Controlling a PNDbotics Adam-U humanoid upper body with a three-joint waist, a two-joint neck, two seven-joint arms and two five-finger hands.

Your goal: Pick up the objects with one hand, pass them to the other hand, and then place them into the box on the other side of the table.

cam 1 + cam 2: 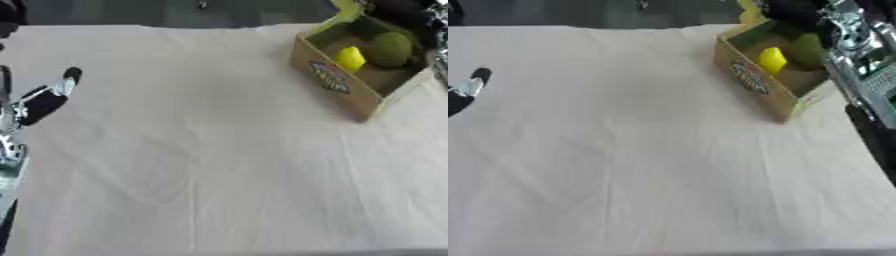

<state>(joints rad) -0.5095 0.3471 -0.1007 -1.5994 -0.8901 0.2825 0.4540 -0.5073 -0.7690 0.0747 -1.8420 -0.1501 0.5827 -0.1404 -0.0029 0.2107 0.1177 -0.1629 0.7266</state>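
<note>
I read the task as near its end. The box (346,82) stands at the table's far right corner and already holds a yellow object (350,58) and a green object (388,49), side by side. I see no other object on the cloth (201,165).

Left hand (44,102): well left of the box, at the table's left edge, fingers straight, holding nothing.

Right hand: its arm (859,55) shows just right of the box. The hand appears to sit over the box's far end, so I cannot tell its finger state.

Clearance: everything left of the box is open room. The box's right wall crowds the table edge and the arm.
</note>
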